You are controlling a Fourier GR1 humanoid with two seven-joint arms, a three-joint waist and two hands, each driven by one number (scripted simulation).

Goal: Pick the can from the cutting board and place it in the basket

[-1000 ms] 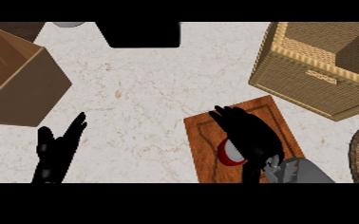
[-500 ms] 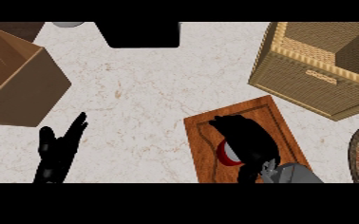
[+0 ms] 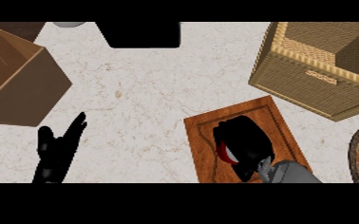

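Red-and-white sliver of can (image 3: 226,153) shows under our right hand (image 3: 242,142), fingers curled round it, on wooden cutting board (image 3: 270,111), near right. We judge can light, rigid, smooth-sided: hold mid-body. Wicker basket (image 3: 294,78) far right. Left hand (image 3: 60,147) resting, fingers straight, near left.

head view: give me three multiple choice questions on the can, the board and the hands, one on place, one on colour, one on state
1. Where is the cutting board?
A. inside the basket
B. on the counter, below and left of the basket
C. under the cardboard box

2. What colour shows on the can?
A. red
B. blue
C. yellow

3. How is the right hand?
A. resting open at the left edge
B. inside the basket
C. curled over the can on the board

Answers:
1 B, the board lies on the counter near the basket's lower corner.
2 A, a red sliver shows beside the fingers.
3 C; it is the left hand that rests open at lower left.
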